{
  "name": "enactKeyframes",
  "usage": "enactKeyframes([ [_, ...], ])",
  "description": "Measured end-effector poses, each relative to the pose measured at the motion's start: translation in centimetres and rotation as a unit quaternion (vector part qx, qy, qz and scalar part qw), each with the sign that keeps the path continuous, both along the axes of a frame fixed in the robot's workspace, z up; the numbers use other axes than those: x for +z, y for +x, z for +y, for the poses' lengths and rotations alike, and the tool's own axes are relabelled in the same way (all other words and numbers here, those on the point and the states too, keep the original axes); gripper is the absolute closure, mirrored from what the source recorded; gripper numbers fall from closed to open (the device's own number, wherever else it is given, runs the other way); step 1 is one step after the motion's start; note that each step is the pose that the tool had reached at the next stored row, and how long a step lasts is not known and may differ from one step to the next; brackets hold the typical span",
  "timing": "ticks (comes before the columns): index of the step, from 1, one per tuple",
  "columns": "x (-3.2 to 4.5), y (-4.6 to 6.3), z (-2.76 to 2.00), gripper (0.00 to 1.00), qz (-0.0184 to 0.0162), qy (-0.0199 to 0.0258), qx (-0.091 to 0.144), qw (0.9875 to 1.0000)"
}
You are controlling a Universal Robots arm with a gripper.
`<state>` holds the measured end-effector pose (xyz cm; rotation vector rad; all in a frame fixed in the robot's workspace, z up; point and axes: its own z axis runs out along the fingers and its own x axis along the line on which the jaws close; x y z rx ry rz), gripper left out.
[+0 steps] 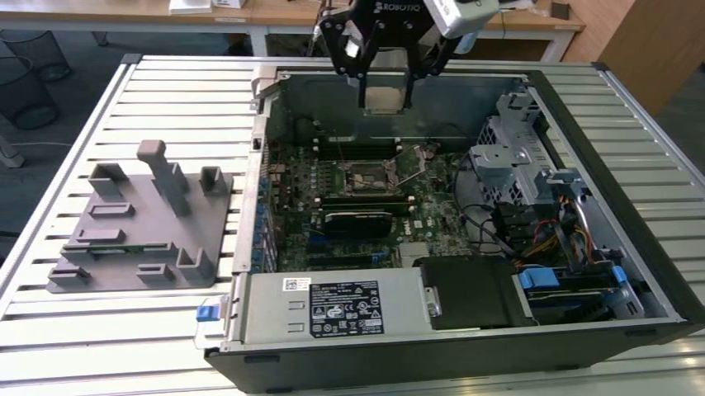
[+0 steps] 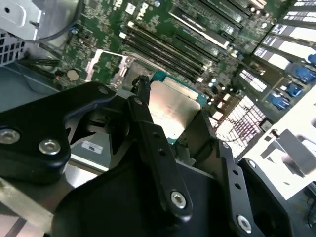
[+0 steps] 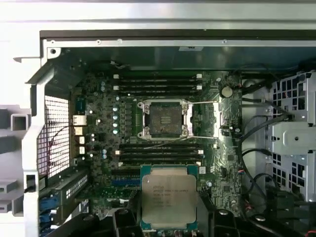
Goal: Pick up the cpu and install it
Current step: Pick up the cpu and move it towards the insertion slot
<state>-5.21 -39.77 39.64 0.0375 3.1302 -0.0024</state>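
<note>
The cpu (image 1: 385,96), a flat square chip with a silvery top, hangs in the air above the far side of the open computer case (image 1: 650,272). My gripper (image 1: 385,102) is shut on the cpu, one black finger on each side edge. In both wrist views the cpu (image 3: 169,196) (image 2: 174,106) sits between the fingers (image 2: 148,123), lid facing the camera. Below it on the green motherboard (image 3: 98,123) lies the open socket (image 3: 165,118) (image 1: 369,176) with its metal frame and lever swung aside. The socket (image 2: 116,74) stands apart from the chip.
A grey moulded fixture (image 1: 144,223) sits on the slatted table (image 1: 165,82) at the exterior view's left of the case. Inside the case are memory slots (image 3: 158,81), a metal drive cage (image 1: 518,157), black and coloured cables (image 1: 540,239) and a labelled metal box (image 1: 330,309) near the front.
</note>
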Motion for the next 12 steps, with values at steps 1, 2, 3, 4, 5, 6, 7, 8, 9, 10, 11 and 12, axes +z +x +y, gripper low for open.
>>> enactKeyframes([
  [1, -0.02, 0.2, 0.17, 0.47, 0.0, 0.0, 0.0, 1.0],
  [2, -0.04, 0.3, 0.38, 0.47, -0.0001, 0.0, 0.0, 1.0],
  [3, -0.06, 0.5, 0.58, 0.47, -0.0001, 0.0001, 0.0, 1.0],
  [4, -0.07, 0.6, 0.77, 0.47, -0.0001, 0.0, 0.0, 1.0],
  [5, -0.09, 0.8, 0.95, 0.47, -0.0002, 0.0, 0.0, 1.0],
  [6, -0.11, 1.0, 1.09, 0.47, -0.0002, 0.0001, 0.0, 1.0],
  [7, -0.11, 1.2, 1.16, 0.47, -0.0002, 0.0002, 0.0, 1.0],
  [8, -0.13, 1.4, 1.22, 0.47, -0.0002, 0.0003, 0.0, 1.0],
  [9, -0.14, 1.7, 1.26, 0.47, -0.0002, 0.0003, 0.0, 1.0],
  [10, -0.15, 1.9, 1.28, 0.47, -0.0002, 0.0004, 0.0, 1.0],
  [11, -0.16, 2.1, 1.31, 0.47, -0.0002, 0.0004, 0.0, 1.0],
  [12, -0.17, 2.3, 1.34, 0.47, -0.0002, 0.0004, 0.0, 1.0],
])
